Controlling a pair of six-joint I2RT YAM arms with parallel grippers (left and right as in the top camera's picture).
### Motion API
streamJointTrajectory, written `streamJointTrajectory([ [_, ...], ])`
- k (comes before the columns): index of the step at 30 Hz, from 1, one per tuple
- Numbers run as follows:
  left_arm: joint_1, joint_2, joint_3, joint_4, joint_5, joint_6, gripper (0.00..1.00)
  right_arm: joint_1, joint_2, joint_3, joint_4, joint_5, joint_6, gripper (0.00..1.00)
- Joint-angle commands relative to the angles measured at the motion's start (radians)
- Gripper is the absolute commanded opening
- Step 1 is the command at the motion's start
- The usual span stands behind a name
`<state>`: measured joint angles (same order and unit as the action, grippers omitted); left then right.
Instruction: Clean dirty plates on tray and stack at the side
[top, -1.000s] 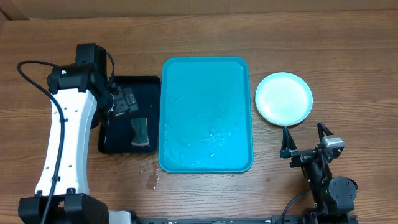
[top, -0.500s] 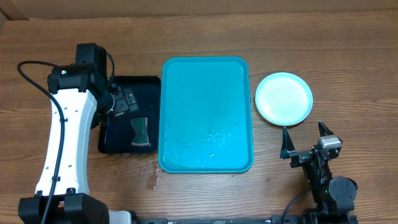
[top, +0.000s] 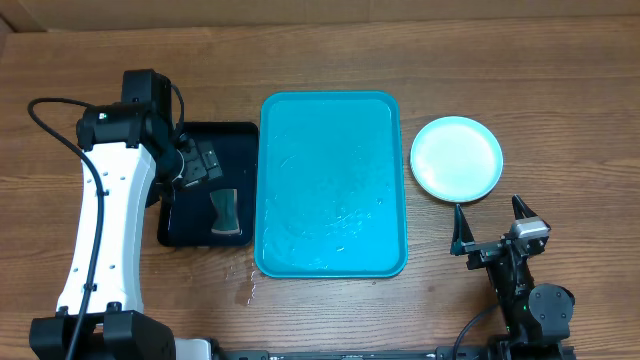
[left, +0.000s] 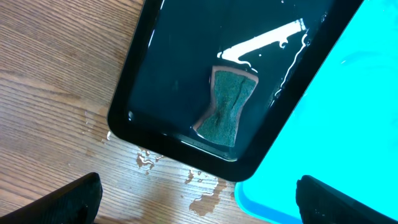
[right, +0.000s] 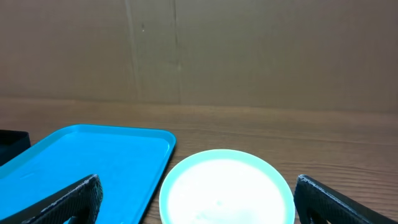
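Both sets of jaws stand wide open with nothing between them. The left gripper hangs over the black tray, its two dark fingers spread far apart. Straight ahead of that gap, a greenish sponge with a pinched waist lies flat in the shallow water in the black tray. On the right-finger side, the corner of the turquoise tray sits touching or just beside the black tray's rim; I cannot tell which. Nearer the jaws, small puddles lie on the wooden table beside the black tray's edge.

The right gripper sits well above the table, fingers apart and pointing at the light blue plate. The plate rests on the wood just ahead of the open jaws, centred between the two fingers in the wrist view and clear of both. Whether other plates lie under it I cannot tell. The turquoise tray lies ahead and to the left of these jaws, near the plate but apart from it. Its floor is streaked with water.
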<state>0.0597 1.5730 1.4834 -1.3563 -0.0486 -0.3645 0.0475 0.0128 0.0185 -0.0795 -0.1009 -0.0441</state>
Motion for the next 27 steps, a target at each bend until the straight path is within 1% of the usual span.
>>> streamJointTrajectory([
  [1,-0.001,0.009,0.005,0.003,0.005,-0.01,1.0,0.002,-0.01,-0.011,0.004,-0.006,-0.005,1.0],
  [20,-0.001,-0.007,0.005,0.004,0.005,-0.01,1.0,0.002,-0.01,-0.011,0.004,-0.006,-0.005,1.0],
  [27,-0.001,-0.09,0.005,0.005,0.004,-0.01,1.0,0.002,-0.01,-0.011,0.004,-0.006,-0.006,1.0],
])
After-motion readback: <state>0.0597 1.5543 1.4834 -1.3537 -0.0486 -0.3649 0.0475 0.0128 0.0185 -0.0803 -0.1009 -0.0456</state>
